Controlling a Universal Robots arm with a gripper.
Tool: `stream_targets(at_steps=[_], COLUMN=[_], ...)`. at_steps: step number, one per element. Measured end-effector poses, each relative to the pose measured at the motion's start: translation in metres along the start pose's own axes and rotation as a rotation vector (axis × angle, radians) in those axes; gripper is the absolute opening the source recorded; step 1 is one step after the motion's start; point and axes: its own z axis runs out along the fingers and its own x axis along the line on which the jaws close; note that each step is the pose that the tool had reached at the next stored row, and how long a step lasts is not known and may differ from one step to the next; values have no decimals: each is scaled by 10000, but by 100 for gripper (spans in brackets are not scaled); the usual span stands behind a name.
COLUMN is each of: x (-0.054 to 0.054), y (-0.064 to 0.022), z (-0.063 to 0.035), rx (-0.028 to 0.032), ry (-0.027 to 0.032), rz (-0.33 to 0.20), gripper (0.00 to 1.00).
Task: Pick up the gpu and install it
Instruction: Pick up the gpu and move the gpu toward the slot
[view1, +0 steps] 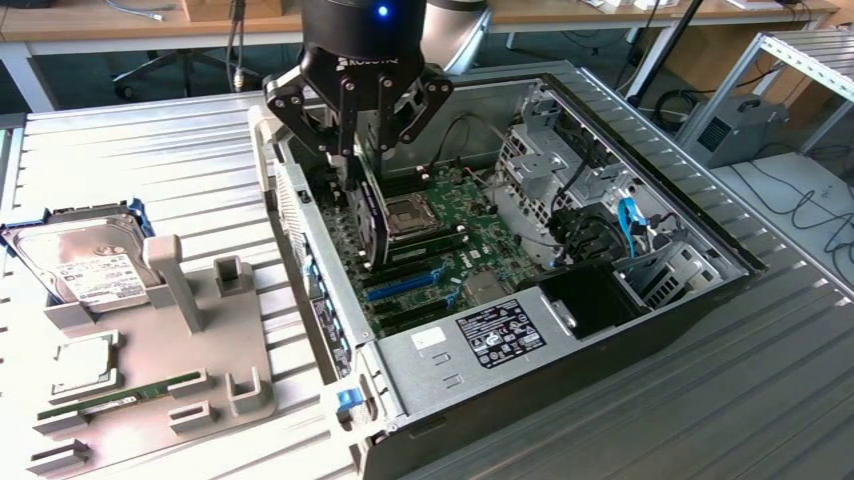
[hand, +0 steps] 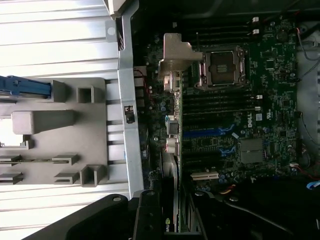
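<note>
The gpu (view1: 375, 215), a thin black card, hangs on edge inside the open computer case (view1: 601, 330), just above the green motherboard (view1: 461, 235). My gripper (view1: 355, 150) is shut on its upper edge. The lower end of the card reaches down near the blue expansion slots (view1: 407, 282), beside the case's rear wall. In the wrist view the gpu (hand: 173, 130) appears edge-on, with its silvery metal bracket (hand: 175, 55) at the far end. My gripper (hand: 172, 225) clamps it from both sides there.
A grey parts holder (view1: 200, 350) lies on the exterior view's left with a hard drive in a blue frame (view1: 83, 262), a processor (view1: 83, 362) and a green RAM stick (view1: 120, 395). Inside the case are the CPU socket (view1: 414, 210), drive cages (view1: 547, 160) and cables (view1: 627, 225).
</note>
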Motion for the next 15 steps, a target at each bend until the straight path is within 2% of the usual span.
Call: stream_targets(at_steps=[15], x=[-57], y=[4], z=[14], rx=[29], ry=[-2], rz=[-1], gripper=[26])
